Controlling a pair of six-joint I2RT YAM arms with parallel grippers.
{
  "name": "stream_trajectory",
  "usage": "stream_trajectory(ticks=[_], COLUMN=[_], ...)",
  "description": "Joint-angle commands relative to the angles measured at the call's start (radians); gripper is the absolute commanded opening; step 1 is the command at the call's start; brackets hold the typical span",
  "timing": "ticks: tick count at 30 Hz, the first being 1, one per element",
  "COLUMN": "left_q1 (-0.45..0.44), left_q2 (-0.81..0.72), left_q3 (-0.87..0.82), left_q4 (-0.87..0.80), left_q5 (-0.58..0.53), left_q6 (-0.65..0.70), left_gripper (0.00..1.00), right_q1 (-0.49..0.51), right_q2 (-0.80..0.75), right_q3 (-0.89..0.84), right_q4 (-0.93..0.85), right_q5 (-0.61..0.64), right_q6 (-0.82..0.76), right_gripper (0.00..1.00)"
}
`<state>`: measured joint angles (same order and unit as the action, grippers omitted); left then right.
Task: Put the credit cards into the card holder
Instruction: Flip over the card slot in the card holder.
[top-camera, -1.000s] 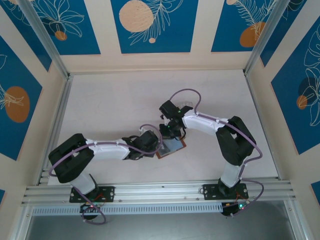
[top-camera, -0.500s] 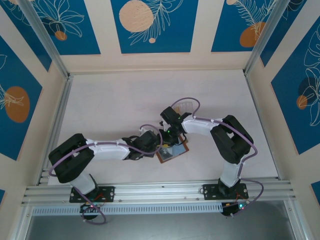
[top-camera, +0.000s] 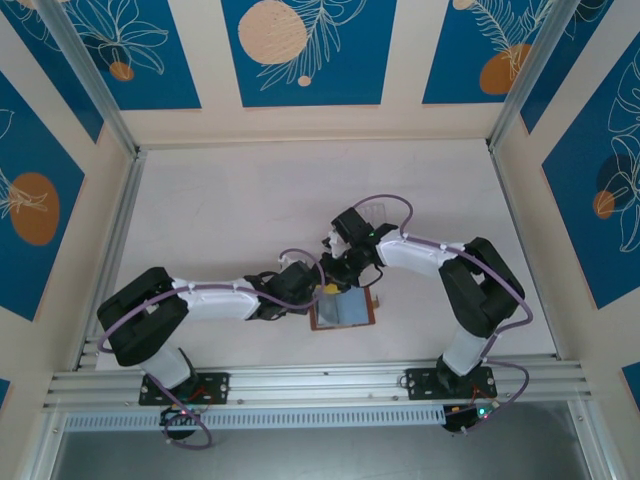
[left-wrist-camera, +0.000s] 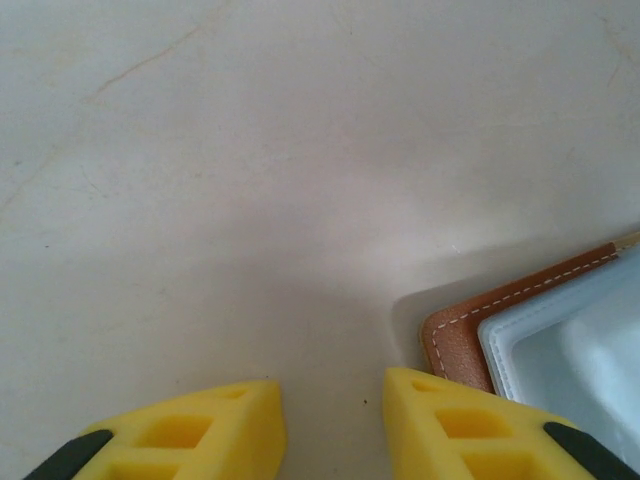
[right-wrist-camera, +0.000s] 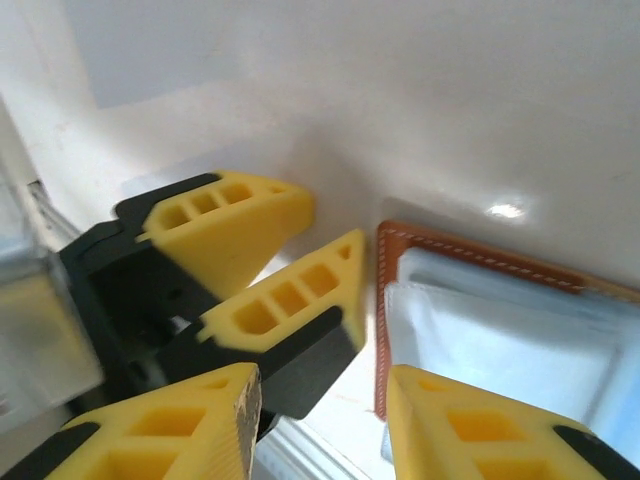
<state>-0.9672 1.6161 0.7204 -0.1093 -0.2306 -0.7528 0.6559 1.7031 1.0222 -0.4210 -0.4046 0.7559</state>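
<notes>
Pale bench (top-camera: 220, 220) | card holder (top-camera: 345, 311) lies open, grey-blue inside up | left gripper (left-wrist-camera: 330, 400) apart beside its corner | right gripper (right-wrist-camera: 322, 390) apart, empty

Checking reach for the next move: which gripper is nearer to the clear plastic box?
Right. The right gripper hangs between the clear plastic box and the card holder. The left gripper is farther from the box, at the card holder's left edge.

I can read no letters, numbers, brands or signs here. The blue wall panels (top-camera: 300, 50) carry only drawn white leaves and orange circles. The reddish-brown leather folding wallet (top-camera: 345, 312) bears pale stitching, no writing.
</notes>
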Motion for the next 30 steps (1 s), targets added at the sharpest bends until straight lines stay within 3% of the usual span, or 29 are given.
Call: stream_trajectory(ticks=[1, 3, 7, 11, 14, 18, 25, 30], left_q1=[-0.013, -0.013, -0.014, -0.01, -0.008, 0.01, 0.024, 0.021], left_q2=[0.141, 0.138, 0.124, 0.093, 0.066, 0.006, -0.164, -0.194], left_q3=[-0.048, -0.052, -0.06, -0.069, -0.077, -0.105, -0.125, -0.108], left_q4=[0.198, 0.198, 0.193, 0.172, 0.155, 0.143, 0.062, 0.051], left_q5=[0.129, 0.127, 0.12, 0.113, 0.12, 0.131, 0.136, 0.19], left_q6=[-0.022, -0.025, -0.028, -0.022, -0.014, -0.013, 0.041, 0.076], left_gripper=[0.34, 0.34, 0.34, 0.34, 0.35, 0.38, 0.48, 0.53], right_q1=[-0.019, -0.024, -0.001, 0.006, 0.002, 0.029, 0.092, 0.111], right_q2=[-0.032, -0.039, -0.111, -0.201, -0.236, -0.169, -0.016, 0.049], right_q3=[-0.017, -0.015, 0.001, -0.028, -0.068, -0.073, -0.078, -0.076], right_q4=[-0.001, -0.023, -0.138, -0.193, -0.197, -0.191, -0.121, -0.091], right_q5=[-0.102, -0.09, 0.112, 0.247, 0.285, 0.296, 0.324, 0.342], right_q6=[0.019, 0.004, -0.039, -0.034, -0.032, -0.031, -0.012, -0.012], right_gripper=[0.4, 0.4, 0.38, 0.27, 0.18, 0.07, 0.04, 0.09])
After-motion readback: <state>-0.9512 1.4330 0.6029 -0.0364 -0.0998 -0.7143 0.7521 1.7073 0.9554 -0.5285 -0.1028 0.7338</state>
